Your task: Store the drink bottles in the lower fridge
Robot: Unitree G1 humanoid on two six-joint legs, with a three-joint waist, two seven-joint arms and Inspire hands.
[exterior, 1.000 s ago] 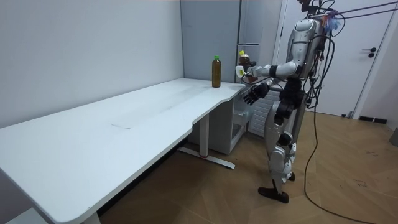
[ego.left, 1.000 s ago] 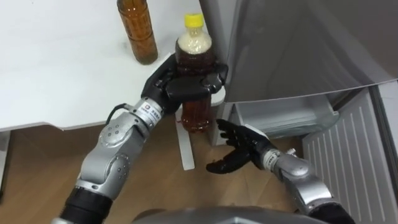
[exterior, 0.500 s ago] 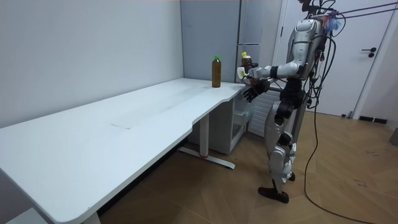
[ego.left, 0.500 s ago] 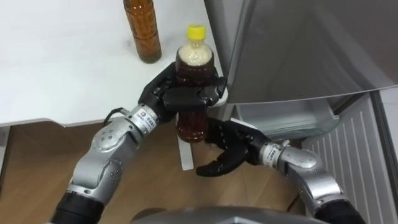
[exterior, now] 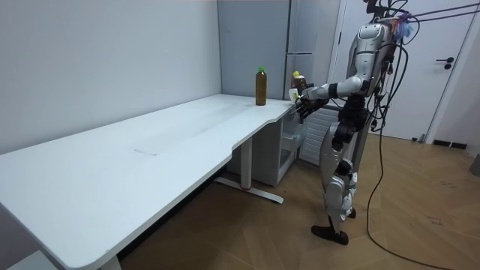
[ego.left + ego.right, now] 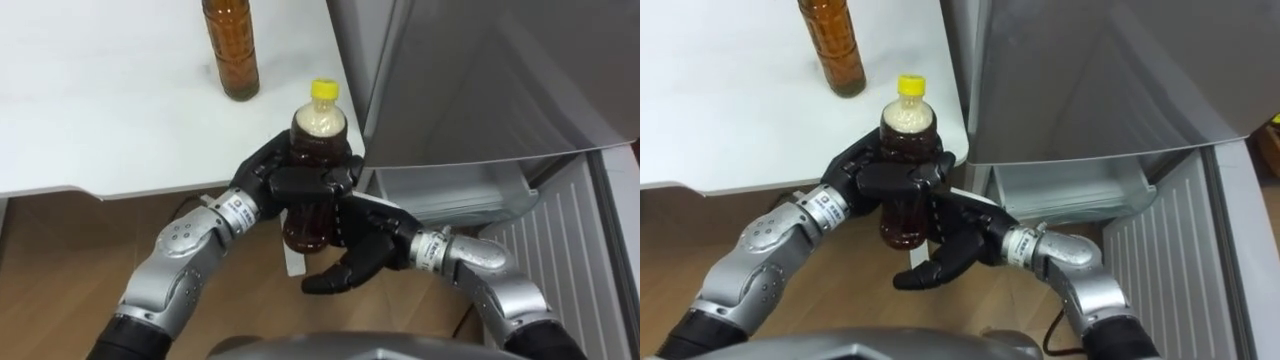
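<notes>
Yellow-capped bottle (image 6: 318,135) clasped in left hand (image 6: 300,183), slack-fingered right hand (image 6: 360,250) at its base; brown bottle (image 6: 230,50) on table (image 6: 100,100), fridge (image 6: 480,80) alongside.

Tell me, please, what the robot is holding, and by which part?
The left hand grips the yellow-capped bottle of brown drink round its upper body; the right hand is open beside its lower part.

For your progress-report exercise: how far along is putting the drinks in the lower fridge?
Done: the lower fridge stands open. In hand: the left robot hand grips the yellow-capped bottle, the open right robot hand near its base. Left: that and the second bottle on the table go in.
</notes>
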